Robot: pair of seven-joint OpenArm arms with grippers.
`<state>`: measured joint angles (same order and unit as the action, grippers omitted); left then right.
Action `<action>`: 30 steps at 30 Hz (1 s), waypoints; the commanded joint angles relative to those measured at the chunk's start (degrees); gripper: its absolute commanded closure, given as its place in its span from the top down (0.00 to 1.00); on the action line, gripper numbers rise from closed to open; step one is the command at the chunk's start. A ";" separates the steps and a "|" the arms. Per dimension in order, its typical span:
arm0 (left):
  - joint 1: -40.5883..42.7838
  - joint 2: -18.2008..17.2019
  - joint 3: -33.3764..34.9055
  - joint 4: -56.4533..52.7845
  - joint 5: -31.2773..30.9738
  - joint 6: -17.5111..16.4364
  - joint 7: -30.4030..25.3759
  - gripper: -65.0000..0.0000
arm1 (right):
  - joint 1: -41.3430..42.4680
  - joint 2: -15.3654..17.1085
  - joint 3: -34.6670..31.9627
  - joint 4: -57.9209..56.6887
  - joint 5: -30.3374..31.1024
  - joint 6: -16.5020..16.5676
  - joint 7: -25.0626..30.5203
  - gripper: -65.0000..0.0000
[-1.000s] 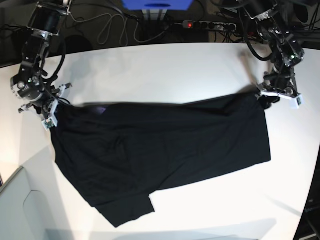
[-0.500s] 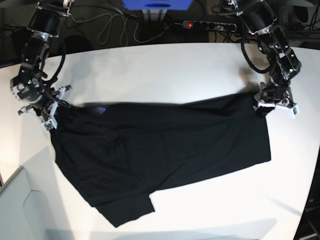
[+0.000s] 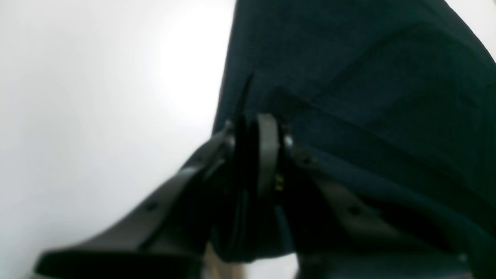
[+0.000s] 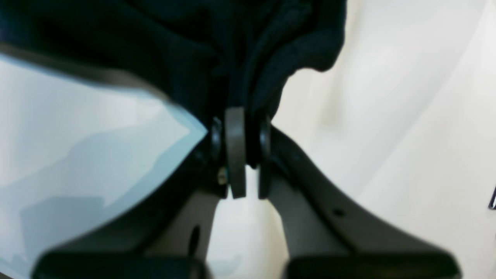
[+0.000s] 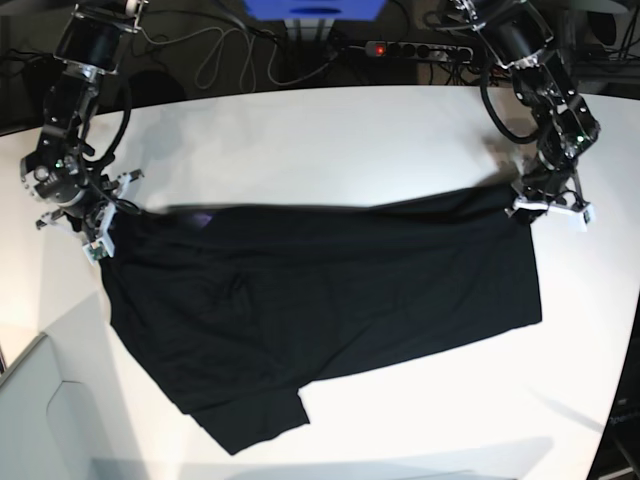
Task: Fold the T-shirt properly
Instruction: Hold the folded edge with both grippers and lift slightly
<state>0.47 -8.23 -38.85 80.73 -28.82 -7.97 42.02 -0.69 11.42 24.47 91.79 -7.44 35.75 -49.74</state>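
Observation:
The black T-shirt lies spread across the white table, plain side up, with one sleeve pointing to the near left. A tiny purple patch shows at its far edge. My right gripper is at the shirt's far left corner. In the right wrist view this gripper is shut, with black cloth bunched between its fingers. My left gripper sits on the far right corner. In the left wrist view it is shut on a fold of the shirt's edge.
A power strip and loose cables lie behind the table's far edge, beside a blue box. A grey panel stands at the near left corner. Bare white tabletop surrounds the shirt.
My left gripper has come down onto the shirt's far right corner and its jaws have closed on the cloth. The right gripper and the shirt have stayed where they were.

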 commanded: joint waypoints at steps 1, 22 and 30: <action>-0.60 -0.78 -0.14 1.34 -0.85 -0.43 -1.18 0.05 | 0.64 0.84 0.19 1.09 0.45 0.60 0.72 0.00; 1.33 -0.25 -0.14 7.14 -0.32 -0.17 -0.92 0.00 | 0.38 0.76 0.19 1.09 0.45 0.60 0.72 0.00; 1.24 -0.25 -0.14 7.05 -0.32 -0.25 -0.92 0.14 | 0.38 0.76 0.19 1.09 0.45 0.60 0.64 0.00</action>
<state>2.24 -7.66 -38.81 86.98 -28.51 -7.97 42.22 -0.97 11.42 24.47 91.79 -7.44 35.75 -49.76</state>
